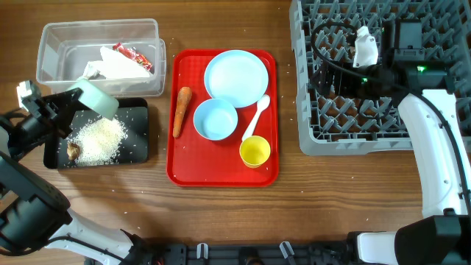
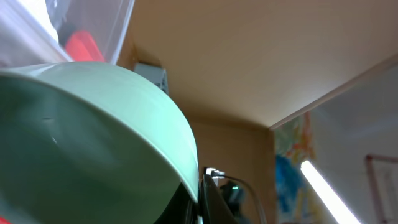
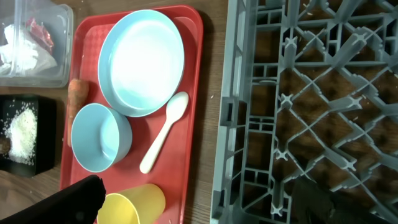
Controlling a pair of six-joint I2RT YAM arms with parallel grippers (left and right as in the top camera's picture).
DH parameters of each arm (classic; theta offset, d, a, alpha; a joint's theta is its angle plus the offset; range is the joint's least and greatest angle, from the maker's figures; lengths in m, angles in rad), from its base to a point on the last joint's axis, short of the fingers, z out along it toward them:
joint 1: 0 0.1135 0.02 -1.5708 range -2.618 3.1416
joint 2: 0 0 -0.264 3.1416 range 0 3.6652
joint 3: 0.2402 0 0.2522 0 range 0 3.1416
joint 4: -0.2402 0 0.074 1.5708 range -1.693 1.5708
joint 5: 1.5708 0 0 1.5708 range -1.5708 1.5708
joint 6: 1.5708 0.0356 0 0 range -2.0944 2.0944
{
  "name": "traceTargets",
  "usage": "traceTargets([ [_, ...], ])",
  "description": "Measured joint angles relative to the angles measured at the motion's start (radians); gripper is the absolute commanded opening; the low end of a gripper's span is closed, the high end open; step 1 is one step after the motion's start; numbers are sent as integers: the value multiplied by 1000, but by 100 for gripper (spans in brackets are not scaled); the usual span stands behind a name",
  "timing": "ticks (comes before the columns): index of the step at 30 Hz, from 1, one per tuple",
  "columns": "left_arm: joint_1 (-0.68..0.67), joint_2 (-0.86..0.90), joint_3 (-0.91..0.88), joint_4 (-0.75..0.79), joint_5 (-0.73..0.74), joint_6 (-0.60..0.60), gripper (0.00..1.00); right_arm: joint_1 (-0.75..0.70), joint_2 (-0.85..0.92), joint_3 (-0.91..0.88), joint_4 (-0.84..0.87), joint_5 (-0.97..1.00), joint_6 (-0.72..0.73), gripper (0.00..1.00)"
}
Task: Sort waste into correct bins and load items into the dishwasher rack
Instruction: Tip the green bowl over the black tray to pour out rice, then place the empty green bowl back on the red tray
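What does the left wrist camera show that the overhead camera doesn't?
Only the left wrist view: the ceiling and a strip light, plus the green bowl's outer side up close. Only the overhead view: the red tray with plate, blue bowl, yellow cup, spoon and carrot, the grey rack, and the black tray with rice. Both: the green bowl in the left gripper, and the clear tub holding the red wrapper.

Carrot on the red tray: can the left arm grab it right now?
Probably not yet. The left arm has its jaws shut on the pale green bowl, tipped over the black tray. The carrot itself lies uncovered at the red tray's left edge.
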Motion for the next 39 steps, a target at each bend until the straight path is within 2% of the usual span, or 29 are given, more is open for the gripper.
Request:
traceTargets([
  [2, 0, 0, 0, -60, 0, 16, 4, 0, 0, 0, -6, 0, 0, 100],
  [11, -14, -1, 0, -60, -1, 72, 4, 0, 0, 0, -7, 0, 15, 100],
  [15, -115, -45, -2, -51, -6, 92, 4, 0, 0, 0, -3, 0, 16, 100],
  [18, -227, -126, -2, -43, -67, 100, 4, 0, 0, 0, 0, 0, 23, 100],
  [23, -454, -204, -2, -18, -294, 64, 4, 0, 0, 0, 19, 0, 26, 100],
  [26, -613, -219, -2, 33, -522, -53, 4, 0, 0, 0, 19, 0, 26, 100],
  [27, -629, -222, -2, 40, -559, -71, 4, 0, 0, 0, 19, 0, 26, 100],
  [28, -694, -239, -2, 48, -691, -143, 4, 0, 0, 0, 19, 0, 26, 100],
  [32, -859, -292, -2, 40, -1030, -303, 4, 0, 0, 0, 19, 0, 26, 100],
  [39, -1139, -302, -24, 71, -1315, -449, 4, 0, 0, 0, 19, 0, 26, 100],
])
